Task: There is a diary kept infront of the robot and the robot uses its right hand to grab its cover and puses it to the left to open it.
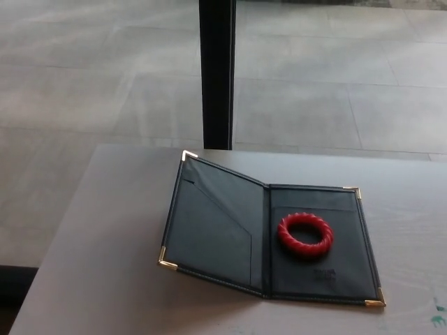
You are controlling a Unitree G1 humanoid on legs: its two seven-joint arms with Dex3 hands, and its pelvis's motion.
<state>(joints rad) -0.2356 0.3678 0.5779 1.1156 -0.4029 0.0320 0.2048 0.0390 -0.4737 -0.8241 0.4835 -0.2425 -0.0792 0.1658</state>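
Fingers: none visible, both hands out of frame, state unknown. Diary (269,237): lying open at table (105,244) centre, left cover slightly raised, gold corners. Red twisted ring (305,235): resting on right inner panel. Black post (216,73): behind table.

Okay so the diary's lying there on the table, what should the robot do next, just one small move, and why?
Probably nothing more than keeping both hands clear. The diary already lies open on the table, its cover swung over to the left, though it seems not quite flat. A red ring rests on the right-hand inside panel. Neither robot hand is in view, so the opening looks done.
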